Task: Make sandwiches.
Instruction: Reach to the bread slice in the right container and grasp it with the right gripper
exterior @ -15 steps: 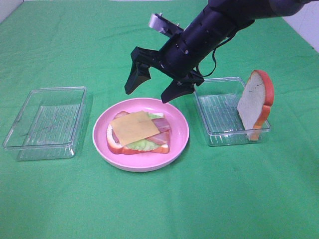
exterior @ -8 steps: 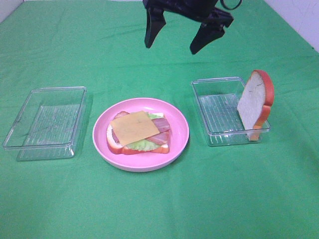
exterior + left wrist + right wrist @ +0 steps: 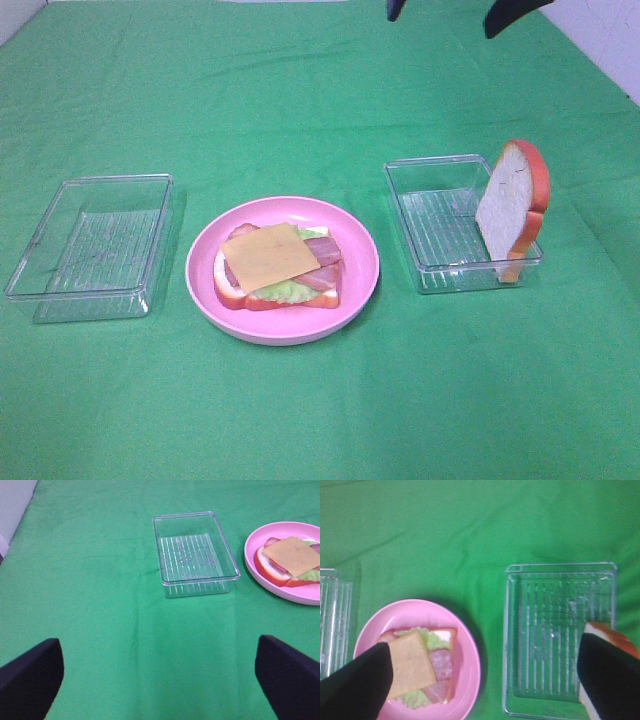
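Observation:
On the round pink plate [image 3: 365, 262] lies a stack: a bread slice with red crust [image 3: 226, 284], lettuce [image 3: 286, 292], bacon [image 3: 325, 250] and a yellow cheese slice [image 3: 268, 256] on top. A second bread slice [image 3: 512, 205] stands upright against the near right corner of the right tray [image 3: 440, 225]. My right gripper [image 3: 455, 10] is open and empty, high at the far edge; only its fingertips show. Its wrist view looks down on the cheese [image 3: 412, 665] and bread [image 3: 612, 635]. My left gripper [image 3: 160, 680] is open and empty, back from the left tray [image 3: 192, 555].
An empty clear ribbed tray [image 3: 95, 245] sits left of the plate. A green cloth [image 3: 320, 420] covers the table. The pale floor [image 3: 610, 40] shows past the cloth's far right edge.
My right gripper has risen from just above the plate's far side and drawn back to the top edge of the high view, staying open. The food has not moved.

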### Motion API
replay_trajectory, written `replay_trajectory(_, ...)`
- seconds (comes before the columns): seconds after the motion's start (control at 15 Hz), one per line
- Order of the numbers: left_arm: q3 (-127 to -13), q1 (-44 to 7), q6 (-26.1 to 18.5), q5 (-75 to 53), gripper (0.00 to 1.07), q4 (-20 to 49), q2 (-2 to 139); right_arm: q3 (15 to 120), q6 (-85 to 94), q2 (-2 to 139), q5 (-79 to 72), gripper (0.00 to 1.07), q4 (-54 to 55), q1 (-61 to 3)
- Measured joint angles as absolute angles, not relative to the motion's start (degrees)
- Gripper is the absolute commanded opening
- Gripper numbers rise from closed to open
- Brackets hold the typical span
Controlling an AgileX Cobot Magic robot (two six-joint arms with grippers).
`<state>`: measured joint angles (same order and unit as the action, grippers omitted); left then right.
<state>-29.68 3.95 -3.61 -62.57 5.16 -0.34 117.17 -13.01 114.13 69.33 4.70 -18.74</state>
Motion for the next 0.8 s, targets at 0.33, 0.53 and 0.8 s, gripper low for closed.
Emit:
replay_trajectory(0.33, -29.7, 4.0, -3.6, -62.6, 0.98, 5.2, -0.3, 102.9, -13.1, 111.3, 69.7, 0.95, 3.9, -12.5)
replay_trajectory(0.53, -29.7, 4.0, -3.6, -62.6, 0.98, 5.2, -0.3, 98.1, -13.1, 111.4, 69.8, 0.95, 0.0, -11.5)
replay_trajectory(0.8, -29.7, 4.0, -3.6, -62.6, 0.98, 5.2, -0.3, 98.0, -13.1, 112.0, 69.9, 0.95, -2.1, -11.5)
